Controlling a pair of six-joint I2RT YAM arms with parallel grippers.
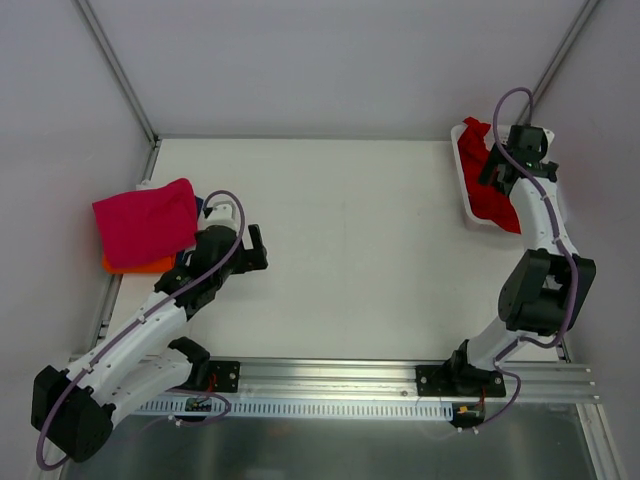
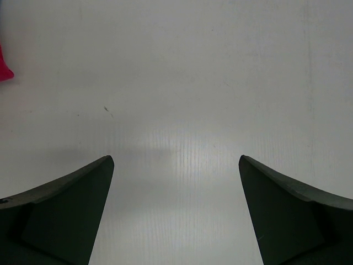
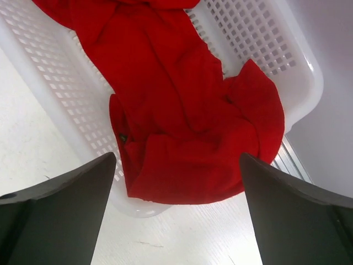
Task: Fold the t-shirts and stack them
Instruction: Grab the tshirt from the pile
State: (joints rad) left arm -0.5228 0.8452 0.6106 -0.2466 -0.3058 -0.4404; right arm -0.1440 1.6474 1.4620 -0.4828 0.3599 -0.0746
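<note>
White table (image 1: 340,250) | red t-shirt (image 3: 182,121) in basket (image 3: 259,38) below right claw (image 3: 176,157), wide open, empty | left claw (image 2: 176,157) open, empty

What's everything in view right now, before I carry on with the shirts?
red t-shirt: one, bright red, crumpled in the basket and draped over its rim, far right.
mesh basket: one, white, far right of the table.
magenta-pink t-shirt: one, folded, top of the stack at the left edge.
orange t-shirt: one, folded, under the magenta-pink one.
blue cloth: one sliver, by the stack; too little shows to name it.
table: one, white.
mounting rail: one, silver, near edge.
left gripper: one, black, open over bare table.
right gripper: one, black, open above the red t-shirt.
</note>
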